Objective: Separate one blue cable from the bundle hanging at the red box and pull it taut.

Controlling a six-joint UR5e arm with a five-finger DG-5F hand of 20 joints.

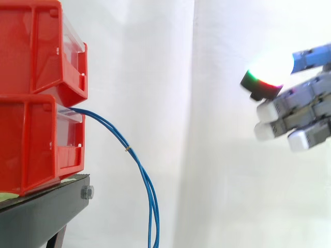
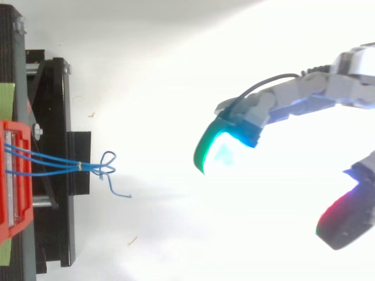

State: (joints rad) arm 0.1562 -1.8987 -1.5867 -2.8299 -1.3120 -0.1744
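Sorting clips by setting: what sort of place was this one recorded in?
Probably a lab test rig rather than a home or a factory floor: stacked red bins on a black stand, a plain white curtain behind, and blue cables hanging near a robot hand.

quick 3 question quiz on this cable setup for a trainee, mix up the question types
1. True or false: the hand is touching the blue cables.
2. Where do the cables come out from? A) a cardboard carton B) the lower red bin C) a person's hand
3. Fill the gap: the hand's fingers are ___ and hold nothing.

Key: 1 false, it is well clear of them, off to the right in the side view. 2 B. 3 open.
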